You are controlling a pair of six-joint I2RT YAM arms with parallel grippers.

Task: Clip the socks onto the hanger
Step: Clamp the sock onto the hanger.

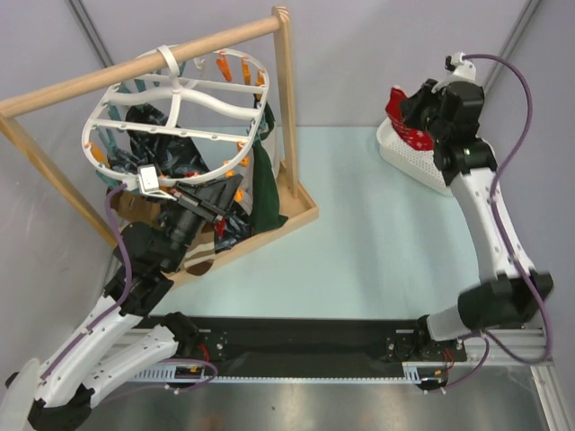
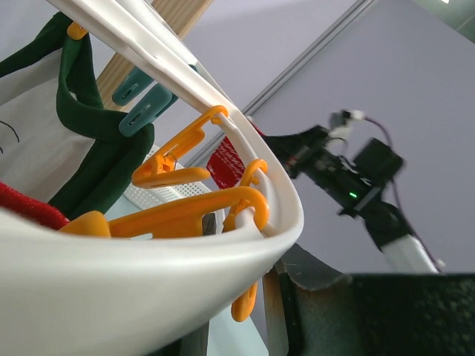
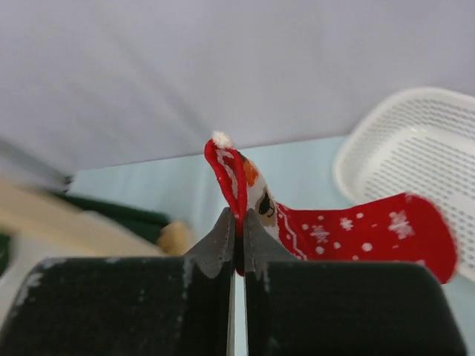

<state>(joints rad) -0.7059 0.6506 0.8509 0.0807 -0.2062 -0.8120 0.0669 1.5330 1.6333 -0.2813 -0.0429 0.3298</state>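
The white oval lattice hanger (image 1: 180, 99) hangs from the wooden pole, with orange clips (image 2: 185, 211) and teal clips (image 2: 141, 119) along its rim. Dark patterned socks (image 1: 162, 148) hang clipped under it. My left gripper (image 1: 184, 190) is shut on the hanger's near rim (image 2: 148, 267), which passes between its fingers (image 2: 319, 304). My right gripper (image 3: 237, 222) is shut on the cuff of a red sock with white specks (image 3: 356, 230). It holds that sock (image 1: 400, 112) up over the basket at the far right.
A white mesh basket (image 1: 404, 157) sits at the back right, and it shows as well in the right wrist view (image 3: 415, 141). The wooden rack (image 1: 287, 108) stands on a wooden tray base (image 1: 301, 215). A dark green cloth (image 1: 265, 189) hangs beside the hanger.
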